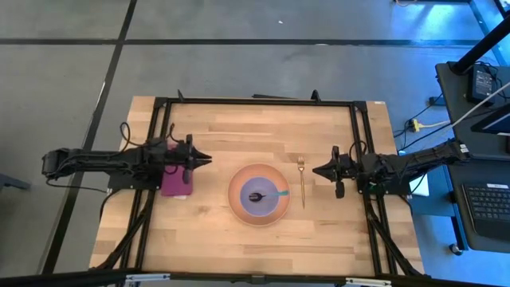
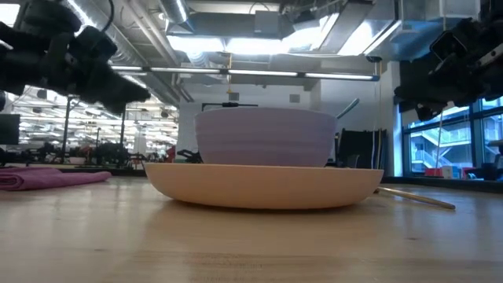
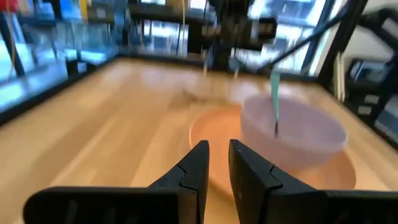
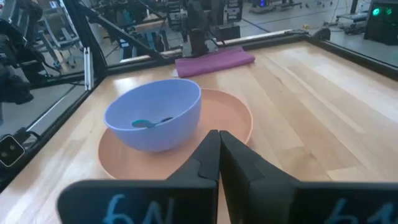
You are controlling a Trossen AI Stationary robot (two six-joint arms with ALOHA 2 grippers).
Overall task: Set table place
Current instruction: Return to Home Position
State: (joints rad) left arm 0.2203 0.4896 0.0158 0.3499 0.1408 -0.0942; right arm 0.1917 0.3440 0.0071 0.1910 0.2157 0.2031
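At the table's (image 1: 207,231) centre the plate (image 1: 239,209) carries the bowl (image 1: 264,183), the spoon (image 1: 269,194) inside; the fork (image 1: 302,182) lies just right, the napkin (image 1: 177,182) left. Plate and bowl seem stiff and smooth, best taken at the rim; the napkin is soft. The left gripper (image 1: 205,160) hovers with a small gap between fingers, holding nothing. The right gripper (image 1: 317,169) is closed, empty.

The table (image 1: 199,231) is light planked wood, matt, framed in thin black metal. The plate (image 4: 233,115) and bowl (image 4: 155,112) look smooth, matt plastic — the napkin (image 4: 214,61) soft cloth, the fork (image 1: 302,179) glossy gold metal.
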